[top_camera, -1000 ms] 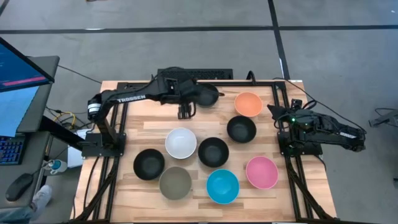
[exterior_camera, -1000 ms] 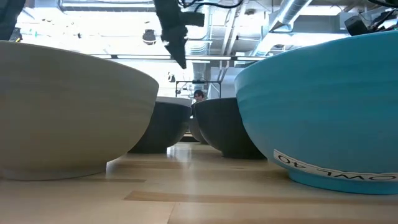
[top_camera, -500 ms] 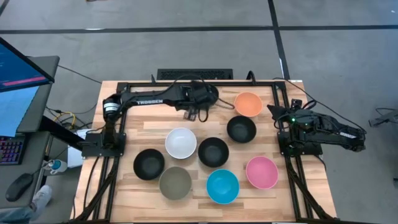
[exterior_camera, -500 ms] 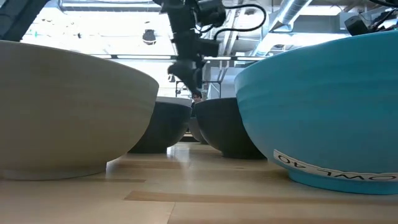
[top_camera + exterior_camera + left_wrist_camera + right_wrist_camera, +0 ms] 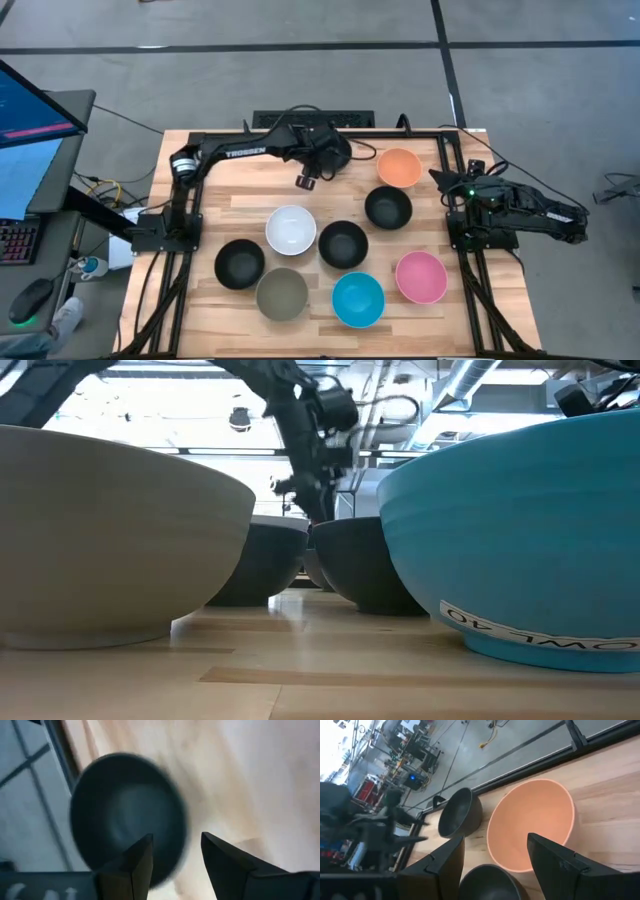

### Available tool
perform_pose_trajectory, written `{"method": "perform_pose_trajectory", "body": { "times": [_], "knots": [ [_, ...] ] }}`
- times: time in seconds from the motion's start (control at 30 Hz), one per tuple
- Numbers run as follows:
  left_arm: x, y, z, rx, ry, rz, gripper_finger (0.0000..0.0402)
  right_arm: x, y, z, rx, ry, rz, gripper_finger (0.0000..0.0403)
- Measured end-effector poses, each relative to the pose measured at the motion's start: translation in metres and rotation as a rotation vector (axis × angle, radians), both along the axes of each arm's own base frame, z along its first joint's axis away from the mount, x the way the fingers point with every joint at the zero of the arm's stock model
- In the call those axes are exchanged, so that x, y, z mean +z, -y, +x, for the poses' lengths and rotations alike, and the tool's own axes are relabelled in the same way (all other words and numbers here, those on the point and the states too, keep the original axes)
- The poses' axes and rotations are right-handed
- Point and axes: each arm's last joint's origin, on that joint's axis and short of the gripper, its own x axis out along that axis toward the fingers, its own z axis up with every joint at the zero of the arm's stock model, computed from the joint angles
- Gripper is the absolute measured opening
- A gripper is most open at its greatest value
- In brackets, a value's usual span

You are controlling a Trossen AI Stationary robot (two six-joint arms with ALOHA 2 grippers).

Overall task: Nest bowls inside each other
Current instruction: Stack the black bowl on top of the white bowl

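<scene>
The bowls are spread singly across the wooden counter [image 5: 220, 205], none nested yet as far as you can see. A black bowl [image 5: 335, 152] sits at the far edge under the left arm, with the orange bowl [image 5: 399, 167] near it and another black bowl [image 5: 388, 207] just in front of that. Toward the middle lie the white bowl [image 5: 291, 230] and a black bowl [image 5: 343, 244]; along the near side are a black bowl [image 5: 239, 263], the grey-olive bowl [image 5: 282, 294], the bright blue bowl [image 5: 358, 299] and the pink bowl [image 5: 421, 277].

They look like light, stiff, smooth plastic, so you should expect them to slide or tip if pushed sideways. Pinch the rim, one finger inside and one outside the wall.

Your left gripper [image 5: 307, 180] hangs above the counter just beside the far black bowl, its jaws parted and holding nothing. Your right gripper [image 5: 492, 865] waits at the counter's right edge, jaws spread and empty, looking toward the orange bowl.
</scene>
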Motion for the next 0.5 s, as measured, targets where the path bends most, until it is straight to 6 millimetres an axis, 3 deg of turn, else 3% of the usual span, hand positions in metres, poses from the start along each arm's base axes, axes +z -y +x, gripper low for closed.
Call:
{"method": "perform_pose_trajectory", "body": {
  "times": [0.13,0.5],
  "knots": [
    [-0.014,-0.009,0.010,0.020,-0.014,-0.025,0.0158,0.000,0.000,0.000,-0.002,0.012,0.014,0.0240],
    [-0.014,-0.008,0.012,0.037,-0.001,-0.154,0.0158,-0.003,0.000,-0.002,-0.009,-0.020,0.028,0.0240]
  ]
}}
